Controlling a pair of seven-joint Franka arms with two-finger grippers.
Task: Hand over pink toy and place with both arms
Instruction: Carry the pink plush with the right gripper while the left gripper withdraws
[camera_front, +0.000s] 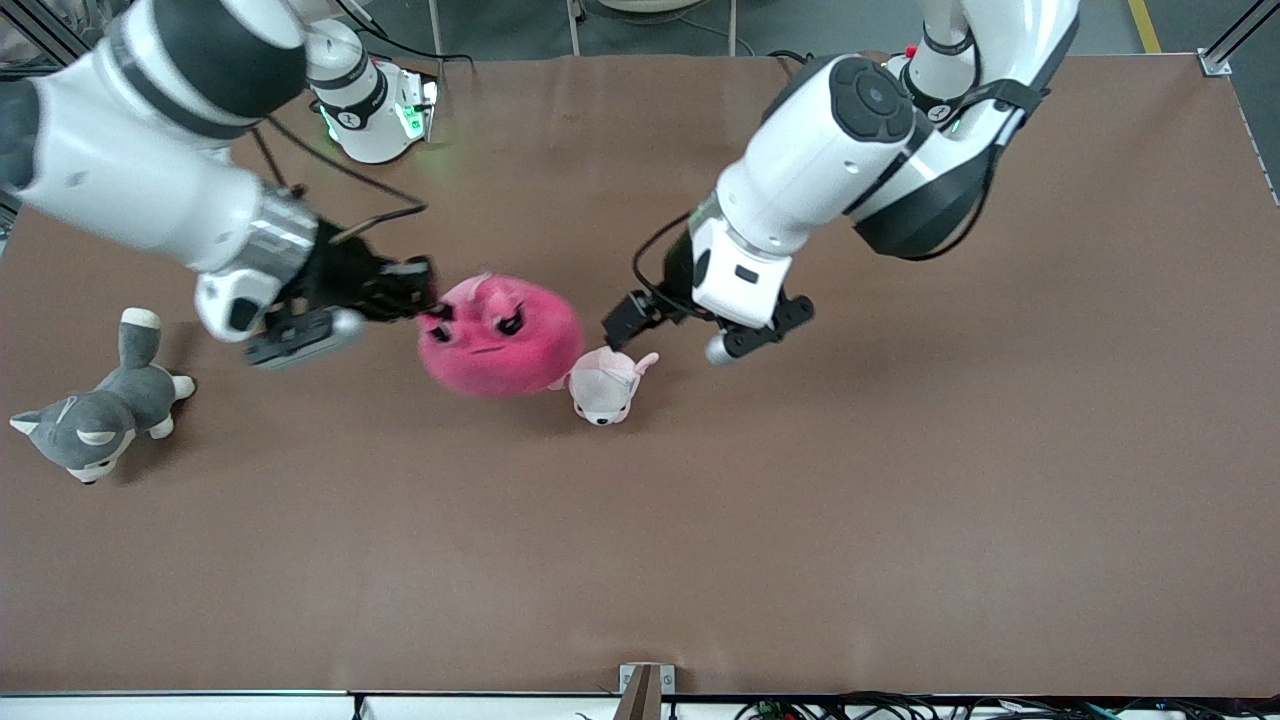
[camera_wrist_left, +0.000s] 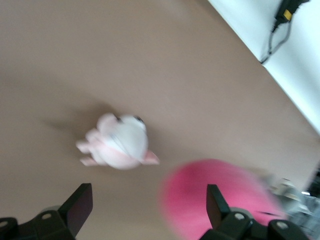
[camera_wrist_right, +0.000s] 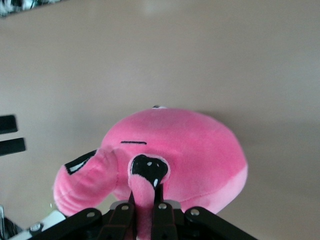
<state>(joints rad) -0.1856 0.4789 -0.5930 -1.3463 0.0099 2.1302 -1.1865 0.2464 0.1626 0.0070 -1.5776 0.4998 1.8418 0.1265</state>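
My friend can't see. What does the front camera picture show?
The right pincer is shut on the pink toy, holding it over the table. The left pincer hangs open beside it, above a small white-and-pink plush. A grey plush dog lies toward the right arm's end.

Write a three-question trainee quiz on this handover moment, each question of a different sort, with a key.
1. True or false: the left gripper grips the pink toy.
2. Which gripper is shut on the pink toy? A) left gripper B) right gripper C) neither
3. Fill in: the white-and-pink plush lies beside the pink toy, toward the ____ arm's end of the table.

Key:
1. False; its fingers stand open and empty over the white-and-pink plush.
2. B; it pinches a fold of the toy's fabric.
3. Left.
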